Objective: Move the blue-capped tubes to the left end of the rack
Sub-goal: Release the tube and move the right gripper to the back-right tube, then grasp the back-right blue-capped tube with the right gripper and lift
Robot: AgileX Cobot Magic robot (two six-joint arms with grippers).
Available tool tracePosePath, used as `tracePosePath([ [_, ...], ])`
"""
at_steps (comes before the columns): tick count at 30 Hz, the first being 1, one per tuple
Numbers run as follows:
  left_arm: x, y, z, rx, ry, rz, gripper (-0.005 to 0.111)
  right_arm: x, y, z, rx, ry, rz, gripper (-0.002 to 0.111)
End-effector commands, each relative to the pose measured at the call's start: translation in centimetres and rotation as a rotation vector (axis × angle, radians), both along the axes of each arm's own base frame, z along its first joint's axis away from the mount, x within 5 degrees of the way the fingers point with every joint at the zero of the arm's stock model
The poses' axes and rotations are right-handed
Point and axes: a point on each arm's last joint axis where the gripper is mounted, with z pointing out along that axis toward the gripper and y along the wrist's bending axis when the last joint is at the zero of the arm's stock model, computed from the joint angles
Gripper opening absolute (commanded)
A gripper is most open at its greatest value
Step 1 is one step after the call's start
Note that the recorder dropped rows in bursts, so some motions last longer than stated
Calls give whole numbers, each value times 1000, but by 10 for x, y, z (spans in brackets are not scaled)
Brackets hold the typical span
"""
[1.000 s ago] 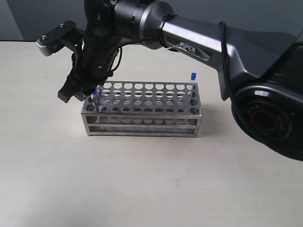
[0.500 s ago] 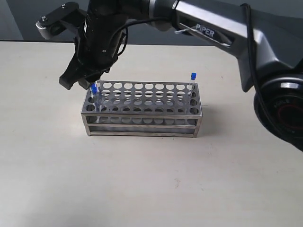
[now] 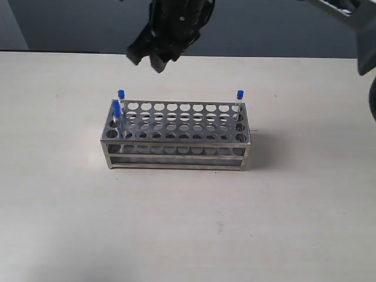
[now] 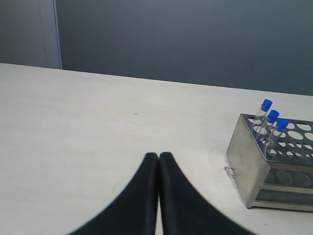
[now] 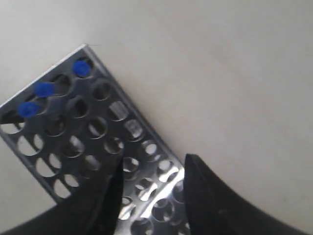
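Three tubes (image 4: 273,116) stand in a row at the left end of the rack (image 3: 176,138); you can count their blue caps (image 5: 44,89) in both wrist views. A fourth tube (image 3: 239,94) stands alone in the back corner hole at the right end, well apart from them. Your right gripper (image 3: 147,61) hangs well above the rack, toward its left half, and touches no tube. Its jaws are spread with nothing held, and in its own camera the rack's holed top plate shows through the gap. Your left gripper (image 4: 159,157) is out beyond the rack's left end, over the table (image 3: 59,194), with its fingers pressed together tip to tip and nothing caught between them. The exterior view doesn't show it. The rack sits upright mid-table, and all four tubes stand upright in their holes, caps above the plate.
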Motion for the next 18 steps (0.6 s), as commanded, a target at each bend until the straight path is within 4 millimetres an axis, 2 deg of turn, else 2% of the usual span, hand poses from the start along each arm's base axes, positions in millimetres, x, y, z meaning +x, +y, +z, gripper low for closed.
tracePosePath([
  [1, 0, -1, 1, 1, -6, -12, 1, 22, -38, 9, 3, 4, -126, 39],
  [4, 0, -1, 1, 1, -6, -12, 1, 30, -61, 8, -9, 25, -177, 39],
  [8, 0, -1, 1, 1, -6, -12, 1, 29, -80, -3, -46, 74, -212, 39],
  [15, 0, -1, 1, 1, -6, -12, 1, 30, -104, -26, -105, 151, -258, 39],
  [18, 0, -1, 1, 1, -6, -12, 1, 28, -105, -33, -112, 178, -260, 39],
])
